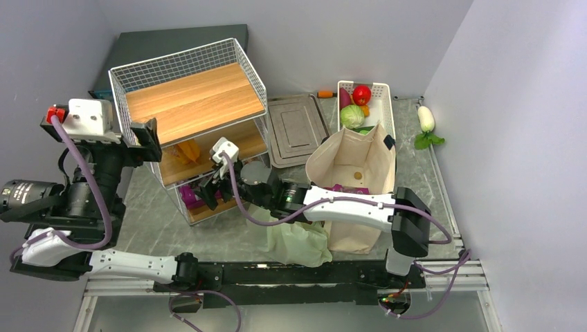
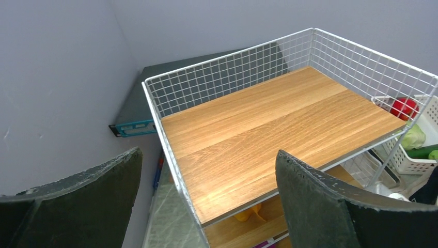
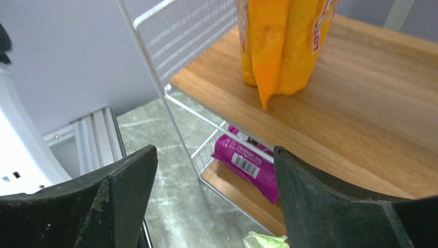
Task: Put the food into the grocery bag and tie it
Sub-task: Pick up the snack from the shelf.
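Top view: the left gripper (image 1: 147,138) hovers spread wide beside the wire rack (image 1: 187,90); the grocery bag (image 1: 294,242) lies crumpled against the canvas tote (image 1: 353,180). Left wrist: jaws wide, empty. Right wrist: the right gripper (image 3: 214,152) gapes empty before an orange packet (image 3: 279,41) on the middle shelf.

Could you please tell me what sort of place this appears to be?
Probably a robot lab's mock pantry: plain grey walls, a wire shelf rack and a produce basket.

left pincer (image 2: 207,155) raised, jaws wide; right pincer (image 3: 215,152) reaches left, jaws apart.
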